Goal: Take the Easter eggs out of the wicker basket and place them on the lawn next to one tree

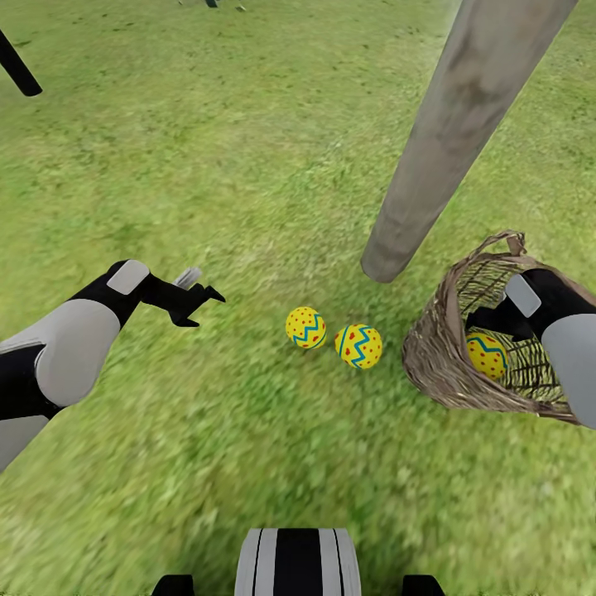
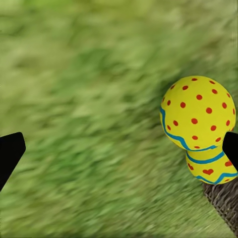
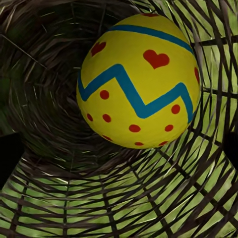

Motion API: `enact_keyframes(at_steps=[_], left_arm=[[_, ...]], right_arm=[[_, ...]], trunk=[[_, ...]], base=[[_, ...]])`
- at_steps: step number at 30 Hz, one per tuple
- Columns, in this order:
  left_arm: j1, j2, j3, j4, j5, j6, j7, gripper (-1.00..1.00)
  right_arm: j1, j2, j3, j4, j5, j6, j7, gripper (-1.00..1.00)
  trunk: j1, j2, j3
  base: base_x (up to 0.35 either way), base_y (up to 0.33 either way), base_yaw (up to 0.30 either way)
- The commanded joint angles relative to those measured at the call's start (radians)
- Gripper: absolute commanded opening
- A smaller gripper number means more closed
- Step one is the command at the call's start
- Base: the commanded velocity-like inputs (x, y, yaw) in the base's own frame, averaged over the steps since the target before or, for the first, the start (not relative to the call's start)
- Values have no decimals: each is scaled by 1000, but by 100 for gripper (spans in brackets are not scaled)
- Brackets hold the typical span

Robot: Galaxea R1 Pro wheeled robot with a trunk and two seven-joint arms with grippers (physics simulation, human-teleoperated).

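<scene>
Two Easter eggs lie side by side on the lawn near the foot of the tree, one egg to the left and its neighbour just beside it, approx. touching; both sit between the trunk base and the robot. The wicker basket stands upright on the grass, right of the eggs and close to the trunk, its mouth turned up toward the right arm. A third egg rests inside it against the weave.

Right end effector reaches into the basket mouth; in the right wrist view the third egg sits ahead of it in the basket, w/ dark fingertips at either edge, spread wide and gripping nothing.

Left end effector hangs above the grass left of the two eggs, jaws parted and empty. In the left wrist view its fingertips stand well apart, w/ the two eggs stacked in line beyond, nearer one in front of the other, and a bit of basket weave behind.
</scene>
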Motion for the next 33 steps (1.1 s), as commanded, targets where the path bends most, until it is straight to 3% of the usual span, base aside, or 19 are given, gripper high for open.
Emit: enact_keyframes(at_steps=[1,8,33], left_arm=[[0,0,3,-1,11,3,11,100],[0,-3,0,3,-14,2,11,100],[0,-10,-1,4,-18,-3,11,100]], right_arm=[[0,0,0,-1,-10,1,-9,100],[1,0,0,6,-9,-46,-9,100],[7,10,1,11,-10,-109,-11,100]], trunk=[[0,0,-1],[0,0,-1],[0,0,-1]], base=[[0,0,0],[0,0,0],[30,-38,0]])
